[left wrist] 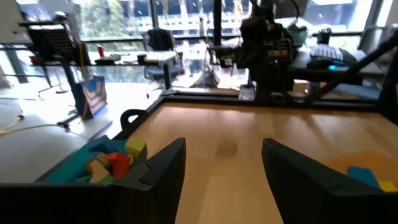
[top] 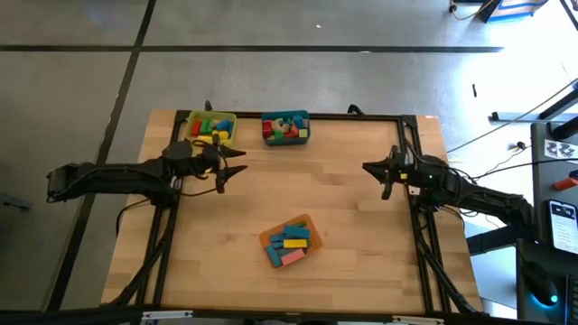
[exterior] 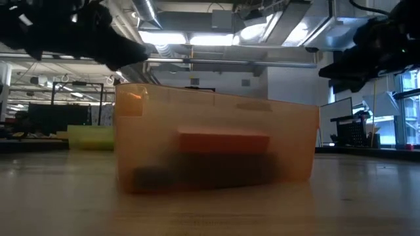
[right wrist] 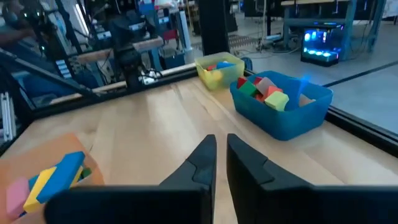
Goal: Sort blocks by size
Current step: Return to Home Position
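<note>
The left gripper (top: 240,163) hovers at 9 o'clock over the tabletop (top: 343,217), partly open and empty. The right gripper (top: 368,169), at 3 o'clock, is all but pressed together, pinching nothing. The blocks (top: 291,239) lie in the orange bin (top: 267,236) at 6 o'clock, the blue bin (top: 285,114) at 12 and the yellow bin (top: 233,117) at 11.

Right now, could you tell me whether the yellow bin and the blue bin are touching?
Apart. The high view shows bare table between the yellow bin and the blue bin.
</note>
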You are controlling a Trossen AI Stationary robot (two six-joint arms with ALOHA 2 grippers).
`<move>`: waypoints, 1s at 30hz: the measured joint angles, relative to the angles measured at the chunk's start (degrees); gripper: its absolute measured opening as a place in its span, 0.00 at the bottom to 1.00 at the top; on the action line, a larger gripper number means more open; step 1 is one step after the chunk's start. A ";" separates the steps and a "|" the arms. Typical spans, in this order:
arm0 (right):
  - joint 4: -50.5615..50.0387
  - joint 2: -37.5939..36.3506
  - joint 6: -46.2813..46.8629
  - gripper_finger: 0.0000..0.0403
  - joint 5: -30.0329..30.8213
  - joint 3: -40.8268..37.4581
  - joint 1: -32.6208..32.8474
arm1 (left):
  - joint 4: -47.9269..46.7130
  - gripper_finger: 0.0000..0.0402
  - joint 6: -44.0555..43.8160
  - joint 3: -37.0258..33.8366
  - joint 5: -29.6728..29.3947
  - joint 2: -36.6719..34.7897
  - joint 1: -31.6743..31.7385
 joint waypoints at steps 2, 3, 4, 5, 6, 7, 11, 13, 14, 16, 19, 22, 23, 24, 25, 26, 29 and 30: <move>-0.25 -1.94 0.83 0.08 0.07 -0.86 0.00 | 0.93 0.49 -0.36 -1.79 -1.22 -1.73 0.00; -0.65 -2.79 1.10 0.08 0.62 -1.03 0.00 | 0.90 0.49 -0.66 -2.59 -2.10 -2.56 0.00; -0.98 -3.57 1.29 0.08 1.37 -1.20 0.00 | 0.65 0.49 -1.31 -3.25 -2.93 -3.34 0.00; -1.30 -4.31 1.32 0.08 2.40 -1.48 0.00 | 0.27 0.49 -2.03 -4.03 -3.59 -4.28 0.00; -1.76 -4.85 1.32 0.08 3.17 -1.78 0.00 | 0.03 0.49 -2.75 -4.86 -3.84 -5.17 0.01; -2.11 -5.23 1.32 0.08 3.90 -2.08 0.00 | 0.01 0.49 -3.19 -5.70 -4.01 -6.13 0.02; -2.30 -6.54 1.26 0.08 5.29 -3.57 0.00 | -0.16 0.49 -5.74 -9.00 -4.57 -10.12 0.02; -2.36 -6.85 1.26 0.08 5.49 -4.33 0.00 | -0.34 0.49 -6.38 -10.26 -5.19 -12.02 0.02; -2.09 -6.97 1.29 0.08 5.67 -4.56 0.00 | -1.11 0.49 -7.15 -10.62 -5.85 -12.97 0.01; -1.69 -7.09 1.56 0.08 6.68 -4.77 0.00 | -3.59 0.49 -8.57 -11.15 -8.19 -14.74 0.00; -1.76 -7.03 1.81 0.08 7.34 -4.80 0.00 | -8.50 0.49 -10.46 -11.17 -11.04 -16.76 0.02; -1.81 -7.03 2.59 0.08 7.78 -4.82 0.00 | -11.59 0.49 -11.41 -11.17 -11.82 -19.21 0.00; -1.79 -7.03 2.98 0.08 8.05 -4.84 -0.01 | -12.39 0.49 -11.42 -11.17 -11.94 -20.10 0.00; -1.83 -7.03 3.34 0.08 8.09 -4.84 0.00 | -13.20 0.49 -11.34 -11.17 -12.03 -21.05 0.00; -1.91 -7.03 3.99 0.08 8.07 -4.85 0.00 | -14.24 0.49 -11.07 -11.17 -12.41 -22.10 0.00; -1.94 -7.03 4.66 0.08 8.09 -4.87 0.00 | -15.57 0.49 -10.72 -11.17 -13.23 -23.17 0.00; -2.03 -7.03 5.91 0.08 7.98 -4.89 -0.01 | -20.01 0.49 -9.85 -11.17 -16.52 -26.58 0.00; -2.06 -7.03 5.89 0.08 7.94 -4.89 -0.01 | -21.38 0.49 -9.26 -11.17 -17.32 -27.73 0.00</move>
